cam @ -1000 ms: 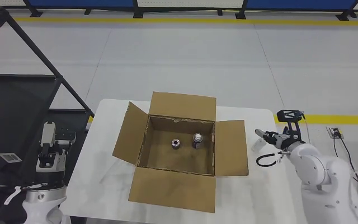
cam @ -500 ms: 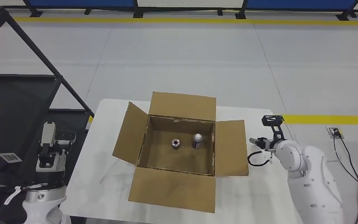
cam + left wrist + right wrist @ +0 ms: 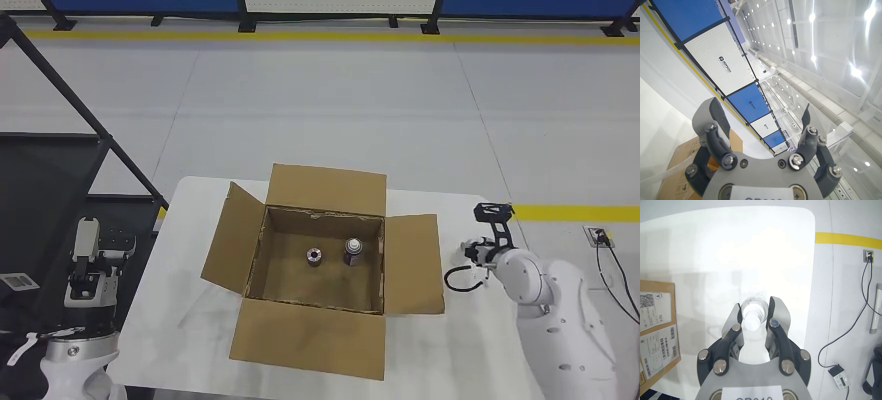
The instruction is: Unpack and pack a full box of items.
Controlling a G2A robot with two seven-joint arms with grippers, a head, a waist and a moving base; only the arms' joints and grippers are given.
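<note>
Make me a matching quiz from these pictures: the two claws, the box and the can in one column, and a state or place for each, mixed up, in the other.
Column one:
1. left claw
2. right claw
3. box
4. can

Column two:
A. standing inside the box
B. closed around a bottle
C. open and empty
D. on the table, flaps spread

Pairs: 1-C, 2-B, 3-D, 4-A.
</note>
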